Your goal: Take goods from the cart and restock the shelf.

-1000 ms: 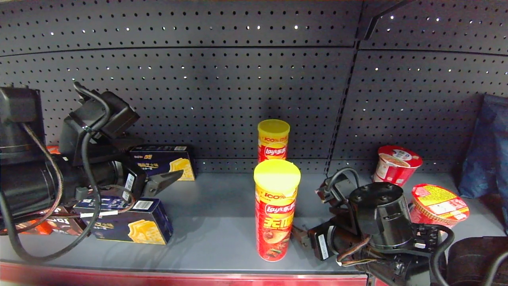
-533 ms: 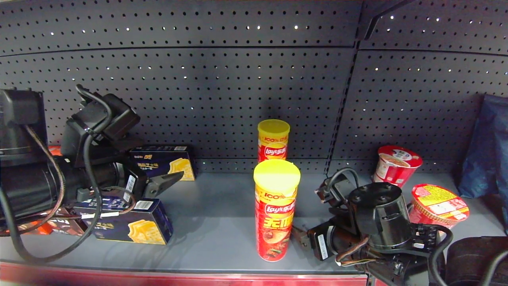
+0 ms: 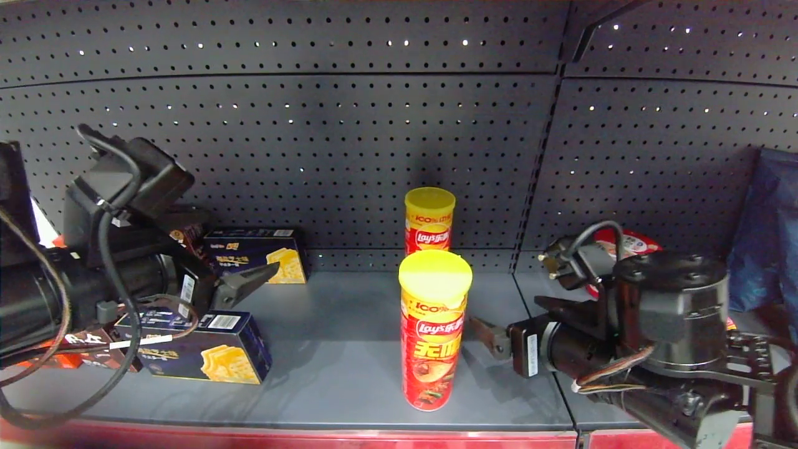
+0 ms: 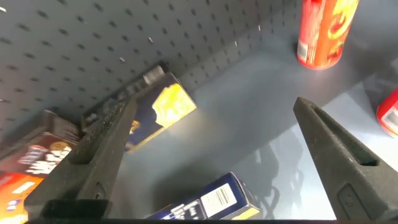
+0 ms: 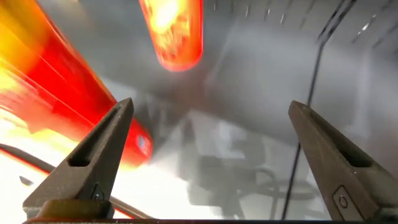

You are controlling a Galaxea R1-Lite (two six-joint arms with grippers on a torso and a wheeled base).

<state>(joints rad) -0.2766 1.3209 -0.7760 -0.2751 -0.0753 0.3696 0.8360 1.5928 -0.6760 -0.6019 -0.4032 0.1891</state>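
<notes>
Two red chip cans with yellow lids stand mid-shelf, the front can (image 3: 433, 330) ahead of the rear can (image 3: 429, 219). At the left lie two dark blue cracker boxes, one in front (image 3: 206, 349) and one by the back wall (image 3: 259, 252). My left gripper (image 3: 259, 277) hovers over the front box, open and holding nothing (image 4: 214, 102), with the rear box (image 4: 158, 115) beyond it. My right gripper (image 3: 483, 327) sits just right of the front can, apart from it, open and holding nothing (image 5: 210, 106). The front can (image 5: 56, 93) and rear can (image 5: 174, 31) show blurred.
The grey shelf (image 3: 349, 349) has a pegboard back (image 3: 312, 125) and a red front edge (image 3: 280, 433). A red noodle cup (image 3: 629, 240) peeks from behind my right arm. A blue bag (image 3: 767, 231) leans at far right. Orange-brown boxes (image 4: 37, 162) lie at far left.
My right arm has risen and now covers the noodle cups. My left arm has pulled slightly left.
</notes>
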